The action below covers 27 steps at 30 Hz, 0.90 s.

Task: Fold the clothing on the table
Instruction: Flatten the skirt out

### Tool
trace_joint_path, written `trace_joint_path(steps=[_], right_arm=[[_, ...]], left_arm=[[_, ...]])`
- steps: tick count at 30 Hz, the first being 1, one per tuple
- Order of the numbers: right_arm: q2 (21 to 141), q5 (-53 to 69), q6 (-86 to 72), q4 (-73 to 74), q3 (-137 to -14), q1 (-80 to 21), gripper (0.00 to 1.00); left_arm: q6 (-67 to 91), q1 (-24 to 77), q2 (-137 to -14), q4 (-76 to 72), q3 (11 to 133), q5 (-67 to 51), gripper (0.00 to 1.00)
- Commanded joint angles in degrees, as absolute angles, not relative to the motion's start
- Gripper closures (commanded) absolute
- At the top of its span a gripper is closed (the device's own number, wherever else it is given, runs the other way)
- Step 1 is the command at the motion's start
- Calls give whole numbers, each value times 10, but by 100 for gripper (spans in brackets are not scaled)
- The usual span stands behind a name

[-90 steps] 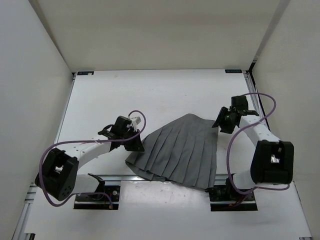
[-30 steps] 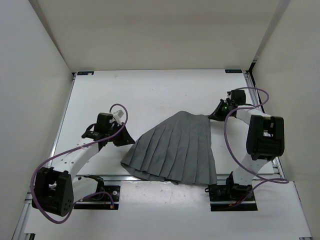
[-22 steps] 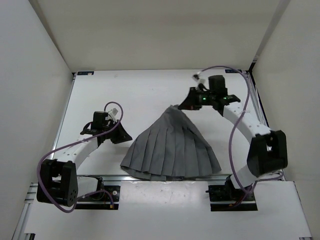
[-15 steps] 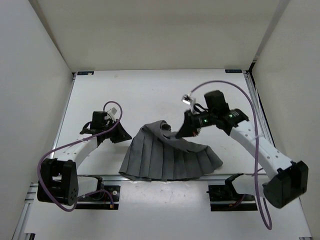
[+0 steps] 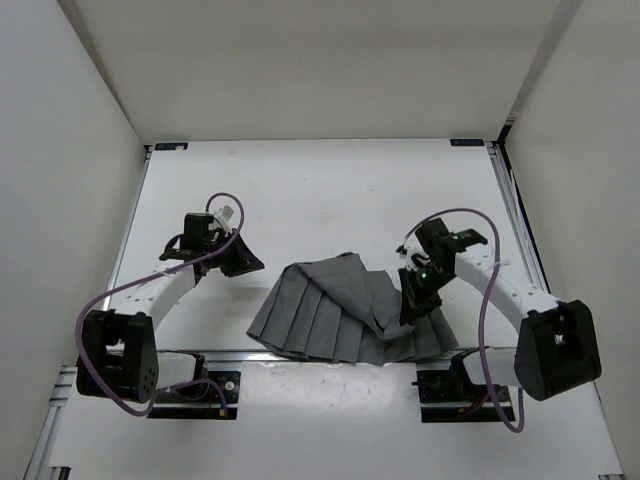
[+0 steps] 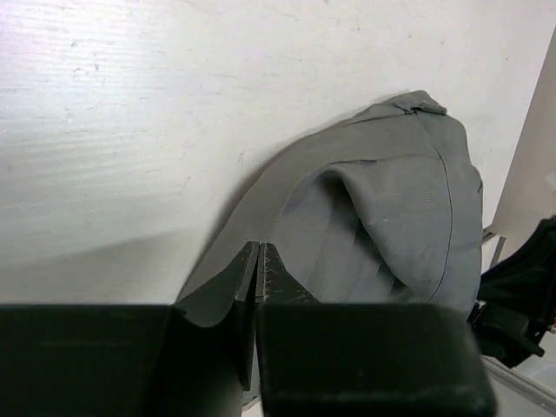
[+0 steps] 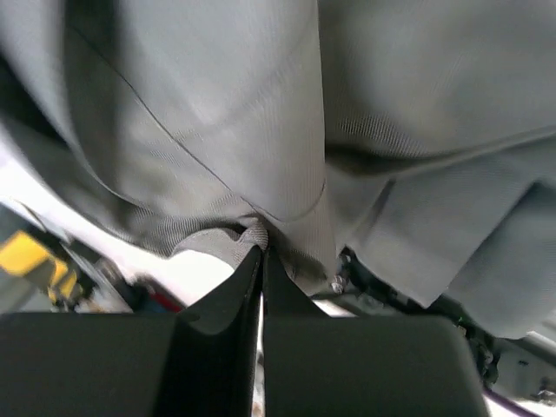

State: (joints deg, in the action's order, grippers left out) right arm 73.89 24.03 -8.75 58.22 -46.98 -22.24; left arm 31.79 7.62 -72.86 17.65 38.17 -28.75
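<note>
The skirt (image 5: pixel 325 305) lies crumpled at the near middle of the bench (image 5: pixel 320 180), between the two arms. Its near hem runs along the metal rail (image 5: pixel 300 357) at the bench's near edge. The right jaws are closed tight on a small pinch of cloth over the right part of the skirt (image 7: pixel 261 130), and the fabric there is doubled over in loose humps rather than a flat layer. The left jaws hover over the bare bench just left of the skirt. In the left wrist view they show only a thin slit between them, and we see nothing held; the skirt (image 6: pixel 382 200) starts right at their tips.

Our main worry is the grip. The right jaws hold very little cloth, and it sits at the very tips, so a quick pull could let it slide out and drop the fold halfway.

Nothing pins the left side. If the right arm (image 5: pixel 500 285) drags the cloth, we judge the whole skirt may slide instead of folding, and the pleats may bunch further.

The hem is also close to the rail, so a low move to the near side could catch cloth on the rail or push it off the edge.

If the cloth is let go as it lies, we expect a lumpy, crooked fold.
</note>
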Motion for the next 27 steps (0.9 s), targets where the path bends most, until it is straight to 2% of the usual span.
trace_joint_path(steps=[1, 8, 13, 15, 18, 20, 25, 27], right_arm=[[755, 236, -106, 556, -563, -204, 100], [853, 203, -149, 475, -688, -193, 100], [952, 80, -199, 453, -944, -176, 100], [964, 53, -211, 423, -1006, -179, 100], [953, 89, -203, 338, -1024, -206, 100], [939, 180, -186, 295, -1023, -235, 100], [916, 332, -62, 301, -1042, -334, 100], [878, 343, -30, 292, -1021, -375, 100]], left_arm=[[317, 80, -722, 167, 395, -301, 88], [325, 83, -722, 151, 388, -308, 88], [322, 91, -730, 162, 402, -303, 87], [318, 94, -730, 160, 407, -305, 86], [316, 90, -733, 162, 409, -309, 86], [316, 83, -735, 156, 403, -308, 87], [314, 79, -737, 152, 396, -311, 86], [312, 76, -739, 148, 390, -309, 86]])
